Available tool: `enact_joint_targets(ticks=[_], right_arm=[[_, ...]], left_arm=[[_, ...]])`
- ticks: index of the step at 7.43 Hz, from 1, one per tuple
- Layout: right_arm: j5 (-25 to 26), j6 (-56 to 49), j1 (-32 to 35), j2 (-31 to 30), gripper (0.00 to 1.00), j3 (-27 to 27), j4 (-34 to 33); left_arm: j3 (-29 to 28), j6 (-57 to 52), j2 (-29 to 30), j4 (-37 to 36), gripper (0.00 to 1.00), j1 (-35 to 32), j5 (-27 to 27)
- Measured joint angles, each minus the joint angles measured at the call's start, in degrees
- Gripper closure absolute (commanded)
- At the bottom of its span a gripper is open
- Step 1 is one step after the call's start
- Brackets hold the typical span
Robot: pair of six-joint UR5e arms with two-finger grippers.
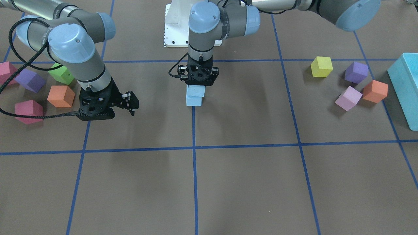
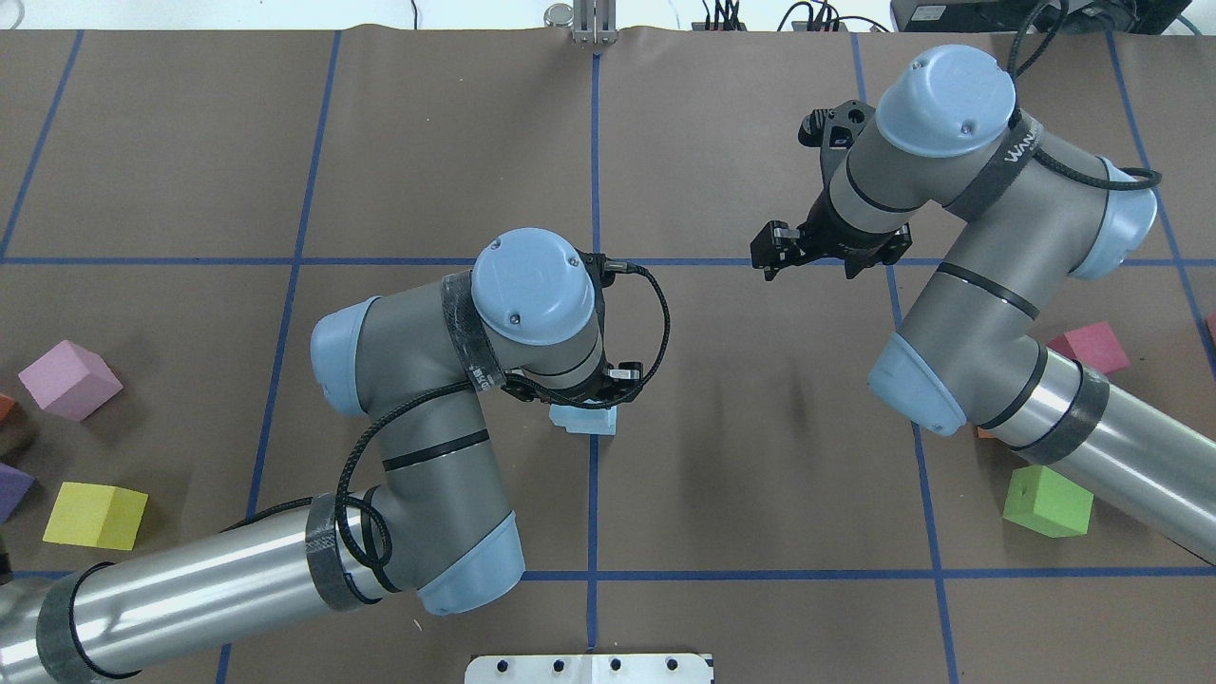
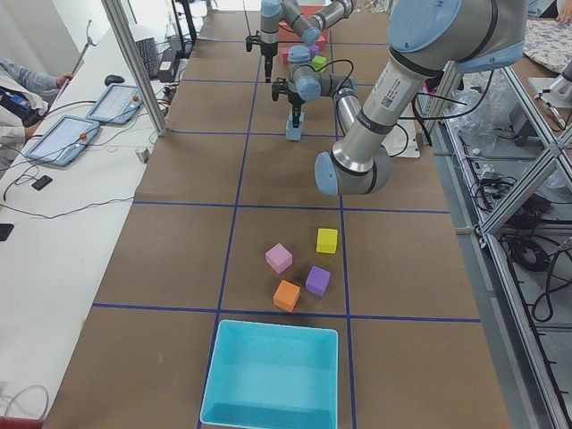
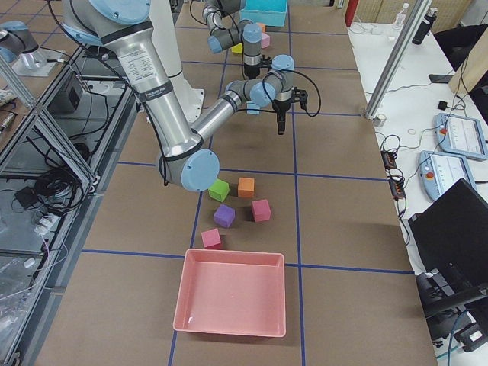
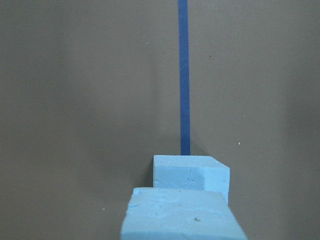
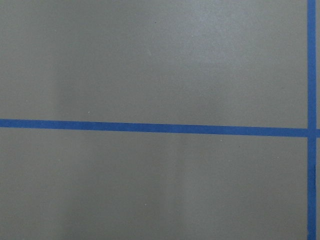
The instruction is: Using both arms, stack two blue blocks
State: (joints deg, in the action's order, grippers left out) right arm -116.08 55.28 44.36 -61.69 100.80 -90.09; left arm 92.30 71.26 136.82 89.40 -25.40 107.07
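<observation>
Two pale blue blocks stand stacked at the table's middle, on a blue tape line. The upper blue block [image 1: 196,91] sits slightly offset on the lower blue block [image 1: 194,101]. My left gripper [image 1: 196,85] comes straight down on the stack and is shut on the upper block. The overhead view shows only a corner of the blocks [image 2: 583,419] under the left wrist. The left wrist view shows the upper block [image 5: 182,215] close up and the lower block [image 5: 192,172] beyond it. My right gripper [image 1: 132,105] hangs open and empty off to the side, also seen in the overhead view [image 2: 771,255].
Near my right arm lie magenta [image 1: 29,111], orange [image 1: 61,96], green [image 1: 62,74] and purple [image 1: 30,80] cubes. On my left side lie yellow [image 1: 321,67], purple [image 1: 356,72], orange [image 1: 375,91] and lilac [image 1: 348,98] cubes beside a turquoise bin [image 1: 405,88].
</observation>
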Motion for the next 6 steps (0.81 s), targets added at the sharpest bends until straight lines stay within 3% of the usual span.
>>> enact_joint_targets(ticks=[6], right_arm=[[0.3,0.0,-0.3,0.0,0.0,-0.2,0.0]], left_arm=[[-0.1,0.0,0.5,0.1,0.56,-0.5,0.0]])
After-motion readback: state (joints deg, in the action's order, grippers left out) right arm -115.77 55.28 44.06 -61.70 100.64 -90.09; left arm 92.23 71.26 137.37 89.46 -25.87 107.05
